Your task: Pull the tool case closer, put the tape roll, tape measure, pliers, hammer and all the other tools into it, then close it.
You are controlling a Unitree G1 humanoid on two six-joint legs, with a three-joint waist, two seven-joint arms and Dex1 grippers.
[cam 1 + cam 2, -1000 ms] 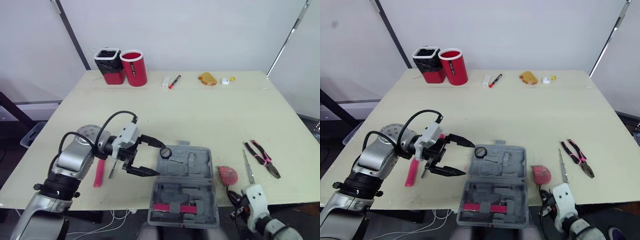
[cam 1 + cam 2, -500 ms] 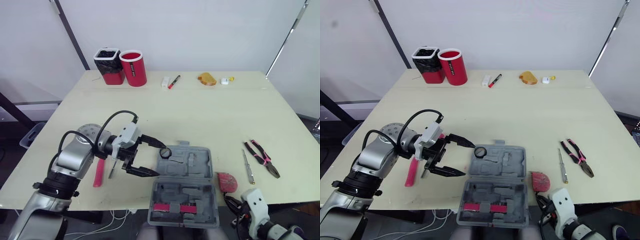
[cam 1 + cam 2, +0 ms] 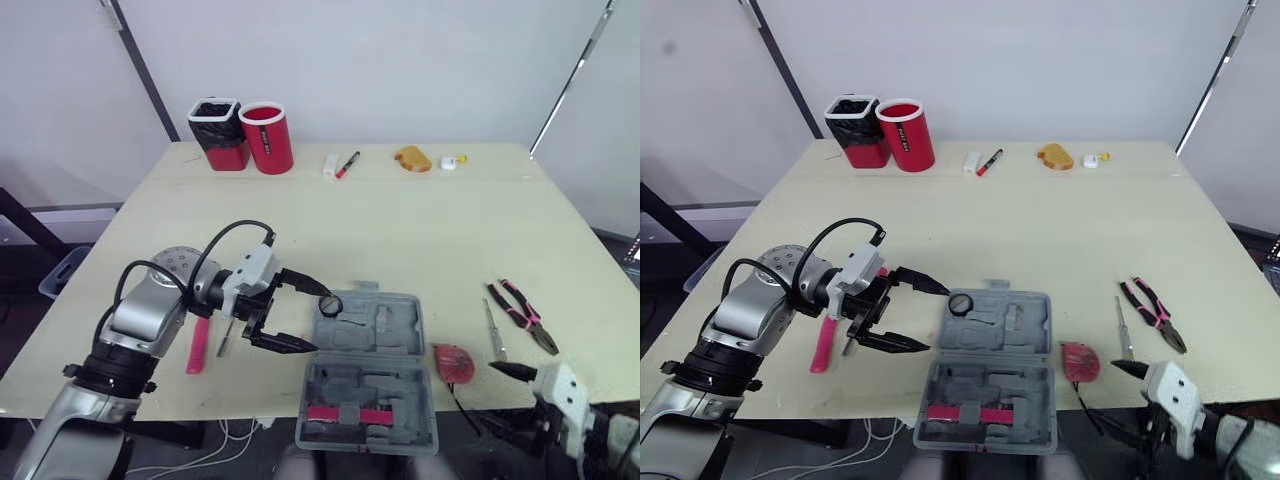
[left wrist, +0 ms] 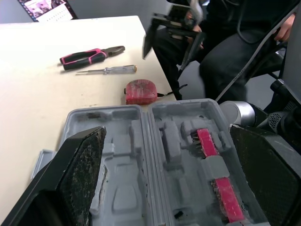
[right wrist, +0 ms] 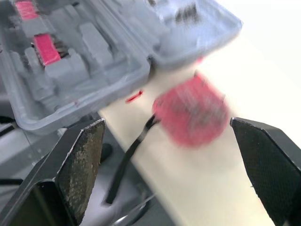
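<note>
The grey tool case (image 3: 372,372) lies open near the table's front edge, with a red part (image 3: 349,415) in its near half. A black tape roll (image 3: 331,305) sits at its far left corner. My left gripper (image 3: 312,318) stands open just left of the case, one finger close to the roll, holding nothing. The red tape measure (image 3: 453,362) lies right of the case, its black strap hanging over the edge. My right gripper (image 3: 485,393) is open, low beyond the front edge and right of the tape measure (image 5: 190,113). Pink-handled pliers (image 3: 522,315) and a screwdriver (image 3: 493,330) lie further right. A red-handled tool (image 3: 198,345) lies beneath my left gripper.
At the back left stand a black cup (image 3: 219,130) and a red cup (image 3: 268,136). Along the back edge lie a white block (image 3: 331,165), a red marker (image 3: 348,163), a yellow object (image 3: 413,158) and a small white piece (image 3: 452,161). The middle of the table (image 3: 400,230) is bare.
My right gripper has opened and swung out to the right along the front edge. The tape measure has slid slightly toward the front edge. The left arm has not moved.
</note>
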